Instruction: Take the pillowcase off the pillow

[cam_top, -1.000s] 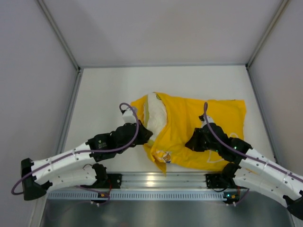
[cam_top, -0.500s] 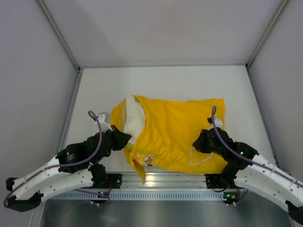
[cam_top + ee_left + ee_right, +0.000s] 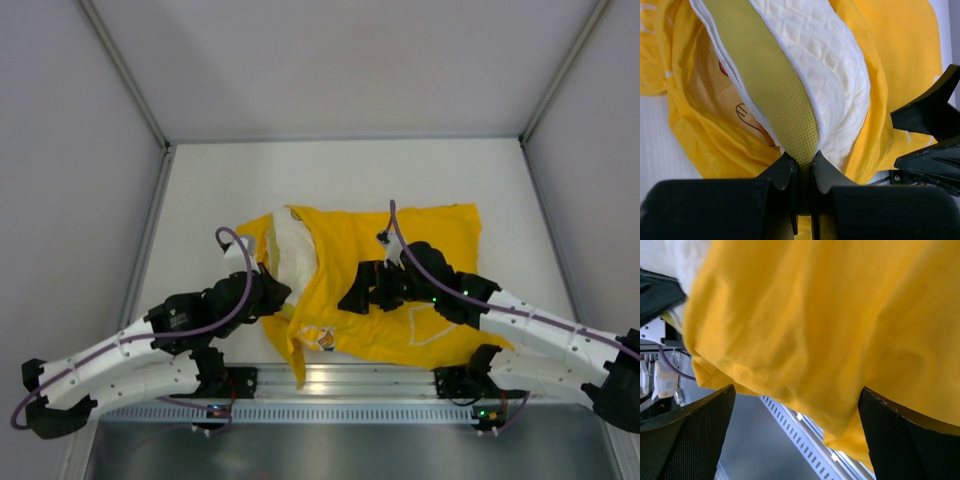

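My left tool (image 3: 801, 167) is clamped tight on the pillow (image 3: 830, 65), right on its olive mesh band (image 3: 775, 95), at the bare end poking out of the pillowcase (image 3: 430, 250). The pillow's long axis runs left to right across the table (image 3: 350, 170), with the open mouth on my left, so the cover must slide off rightward. My right tool (image 3: 795, 425) is nearer that side, spread wide over yellow cloth and gripping nothing yet.

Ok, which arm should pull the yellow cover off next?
Right, probably: the right jaws stand open over the bright yellow printed fabric pillowcase, free to pinch it; the left jaws are shut on the edge of the puffy cream quilted pillow, anchoring it.
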`<action>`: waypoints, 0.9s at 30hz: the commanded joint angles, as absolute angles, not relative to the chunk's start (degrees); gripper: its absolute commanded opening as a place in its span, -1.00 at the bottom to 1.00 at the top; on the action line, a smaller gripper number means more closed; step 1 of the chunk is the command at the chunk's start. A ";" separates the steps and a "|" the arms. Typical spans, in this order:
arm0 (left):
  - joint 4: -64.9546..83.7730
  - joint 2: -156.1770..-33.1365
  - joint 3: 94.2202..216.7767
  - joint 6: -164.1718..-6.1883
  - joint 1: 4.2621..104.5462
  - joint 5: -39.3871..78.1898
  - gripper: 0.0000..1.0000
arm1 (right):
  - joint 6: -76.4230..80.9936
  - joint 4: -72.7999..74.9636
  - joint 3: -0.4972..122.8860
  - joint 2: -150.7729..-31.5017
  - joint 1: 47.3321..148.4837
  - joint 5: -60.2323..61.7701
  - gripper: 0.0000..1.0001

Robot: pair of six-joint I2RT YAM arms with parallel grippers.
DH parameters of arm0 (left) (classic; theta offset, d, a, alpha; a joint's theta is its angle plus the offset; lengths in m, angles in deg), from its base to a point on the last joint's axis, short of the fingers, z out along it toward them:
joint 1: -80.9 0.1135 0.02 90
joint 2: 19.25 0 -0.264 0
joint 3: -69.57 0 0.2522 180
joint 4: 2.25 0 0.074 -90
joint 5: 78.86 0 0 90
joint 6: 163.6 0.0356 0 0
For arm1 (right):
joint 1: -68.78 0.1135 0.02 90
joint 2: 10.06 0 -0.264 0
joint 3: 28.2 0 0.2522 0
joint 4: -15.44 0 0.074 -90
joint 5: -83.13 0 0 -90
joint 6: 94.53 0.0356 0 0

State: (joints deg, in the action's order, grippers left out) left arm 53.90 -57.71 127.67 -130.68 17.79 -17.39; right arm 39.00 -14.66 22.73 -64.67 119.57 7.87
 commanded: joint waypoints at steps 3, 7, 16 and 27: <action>46.93 -57.75 127.01 -131.17 17.62 -16.46 -1.00 | 41.61 -6.06 32.39 -67.17 123.54 0.43 0.99; 46.14 -58.10 126.05 -131.34 17.62 -16.37 -1.00 | 43.11 -9.30 40.04 -74.20 124.15 0.25 0.99; 45.00 -58.10 126.04 -131.08 17.62 -15.93 -1.00 | 45.39 -12.30 45.42 -84.23 127.58 -4.50 0.78; 45.09 -57.13 126.40 -130.38 17.62 -16.37 -1.00 | 45.04 -11.86 42.43 -84.76 130.57 -5.47 -0.12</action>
